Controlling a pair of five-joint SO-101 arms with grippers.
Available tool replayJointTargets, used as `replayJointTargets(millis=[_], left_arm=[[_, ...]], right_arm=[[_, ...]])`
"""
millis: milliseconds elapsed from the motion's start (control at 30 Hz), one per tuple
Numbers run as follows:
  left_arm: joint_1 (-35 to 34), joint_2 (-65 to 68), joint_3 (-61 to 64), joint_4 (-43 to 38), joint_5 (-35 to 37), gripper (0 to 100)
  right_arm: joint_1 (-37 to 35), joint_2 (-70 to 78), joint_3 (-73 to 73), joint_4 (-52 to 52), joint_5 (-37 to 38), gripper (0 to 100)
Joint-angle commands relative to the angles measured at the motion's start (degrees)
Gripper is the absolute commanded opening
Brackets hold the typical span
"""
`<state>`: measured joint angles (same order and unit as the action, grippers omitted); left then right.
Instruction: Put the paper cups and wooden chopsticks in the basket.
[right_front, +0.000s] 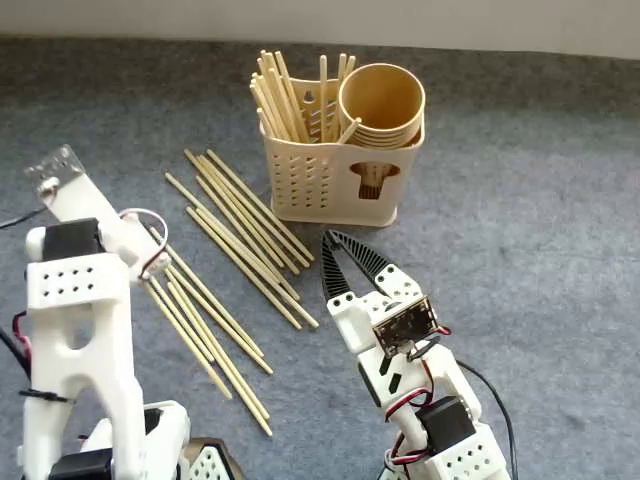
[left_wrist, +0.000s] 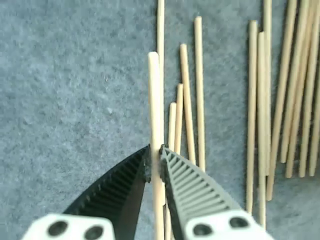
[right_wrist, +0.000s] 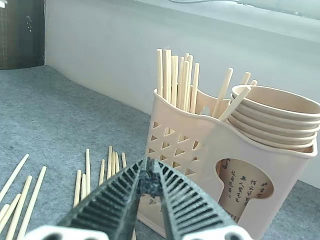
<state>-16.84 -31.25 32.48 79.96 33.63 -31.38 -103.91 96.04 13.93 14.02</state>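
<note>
A beige slotted basket stands at the back middle of the grey carpet. In it are stacked paper cups and several upright chopsticks. Loose wooden chopsticks lie fanned out to the basket's left. My left gripper is shut on one chopstick, just above others lying on the carpet. My right gripper is shut and empty, a short way in front of the basket and pointing at it, with the cups beyond.
The left arm's white body stands over the near-left chopsticks. More chopsticks lie in a row beside the held one. A pale wall rises behind the basket. Bare carpet spreads to the right.
</note>
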Motion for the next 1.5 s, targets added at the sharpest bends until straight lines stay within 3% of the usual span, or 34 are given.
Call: replayJointTargets(millis=[0,633,1033,1233,1467], left_arm=[[1.6,-1.3,-10.2,0.2,0.5,1],[9.9,-1.3,-33.2,-2.5,0.5,1],[14.2,-1.2,-35.1,-29.1,0.6,1],[14.4,-0.7,-34.8,-37.7,0.5,1],[16.9,-0.7,-23.7,-56.8,0.1,1]], right_arm=[[0.5,-0.7,5.8,0.2,0.6,0.6],[0.4,-0.7,5.8,0.2,0.6,0.6],[0.4,-0.7,5.8,0.2,0.6,0.6],[0.4,-0.7,5.8,0.2,0.6,0.6],[0.4,-0.7,5.8,0.2,0.6,0.6]])
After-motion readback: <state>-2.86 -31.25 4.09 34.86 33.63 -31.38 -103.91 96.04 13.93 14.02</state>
